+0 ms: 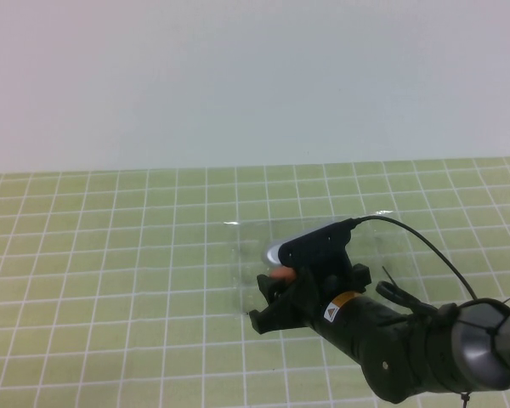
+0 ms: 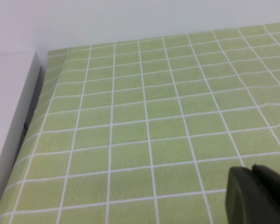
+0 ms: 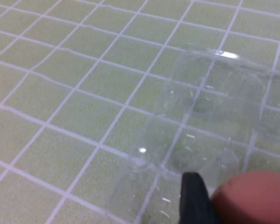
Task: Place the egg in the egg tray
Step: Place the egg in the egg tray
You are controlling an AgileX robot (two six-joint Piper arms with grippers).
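The left wrist view looks across the table point(image 2: 144, 126), covered in a light green sheet ruled with white lines into squares. A plain white wall point(image 2: 130, 18) runs along the far edge of the green surface. A white raised border point(image 2: 11, 126) follows one side of it, with a dark gap between the two. The left gripper point(image 2: 256, 196) shows only as a dark, blurred tip in one corner, above the green squares.
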